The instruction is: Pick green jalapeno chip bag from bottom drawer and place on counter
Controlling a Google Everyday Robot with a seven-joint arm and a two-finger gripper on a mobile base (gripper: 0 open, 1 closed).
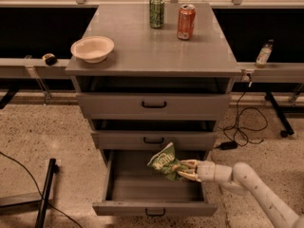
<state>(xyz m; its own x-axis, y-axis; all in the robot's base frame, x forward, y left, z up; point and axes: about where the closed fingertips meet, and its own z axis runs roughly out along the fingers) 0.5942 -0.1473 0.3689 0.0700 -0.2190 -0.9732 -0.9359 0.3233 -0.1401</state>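
Note:
The green jalapeno chip bag (164,162) is held up above the floor of the open bottom drawer (154,206), tilted, near the drawer's right side. My gripper (183,170) reaches in from the right and is shut on the bag's lower right edge. The white arm runs off to the lower right. The counter (142,49) is the grey cabinet top above.
On the counter stand a green soda can (156,12), an orange soda can (185,21) and a pale bowl (92,48) at the left edge. Two shut drawers (154,105) sit above the open one. Cables lie on the floor at right; a black stand leg at left.

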